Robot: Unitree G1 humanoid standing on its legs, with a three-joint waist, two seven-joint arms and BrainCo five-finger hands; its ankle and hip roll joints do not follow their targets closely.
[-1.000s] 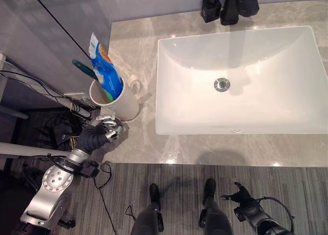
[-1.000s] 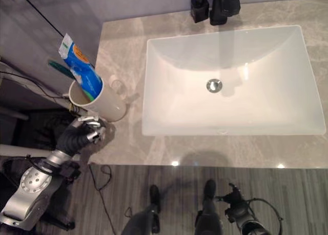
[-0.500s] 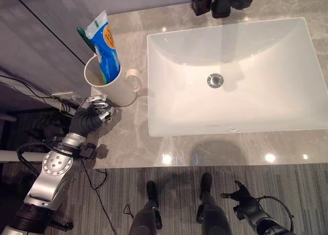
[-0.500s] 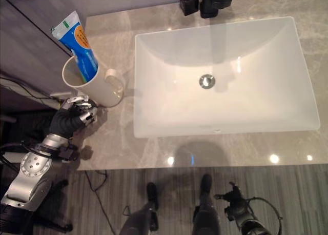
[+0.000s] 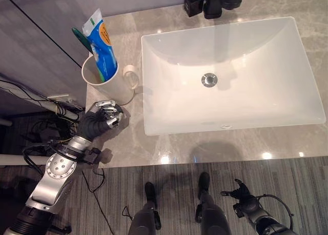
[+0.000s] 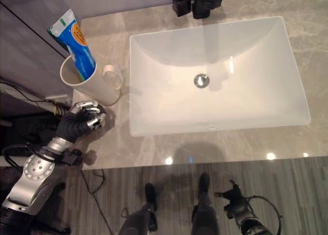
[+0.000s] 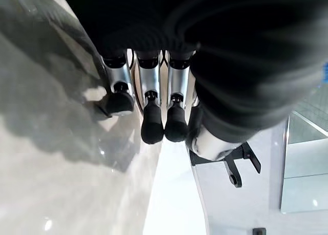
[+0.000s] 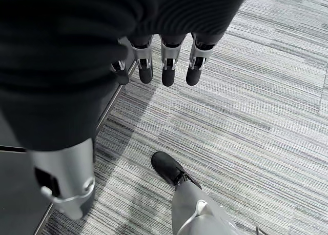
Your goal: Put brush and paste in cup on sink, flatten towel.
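The marble table carries a wide white sink across its middle, with a round drain near the basin's centre. At about 9 o'clock from the drain, close beside the sink's rim, stands the white cup, its handle turned toward the basin; the blue paste tube leans out of it and the green brush handle pokes up just behind the tube, so both look already stowed. No towel is visible on the table. At 12 o'clock by the back wall sit a dark faucet and a small dark bottle. The left hand hovers at the table's edge just at 6 o'clock of the cup, its fingers curled in and holding nothing. The right hand hangs low over the floor, its fingers relaxed and empty. The risk now is the curled left hand clipping the cup on any move, tipping the top-heavy load into the basin.
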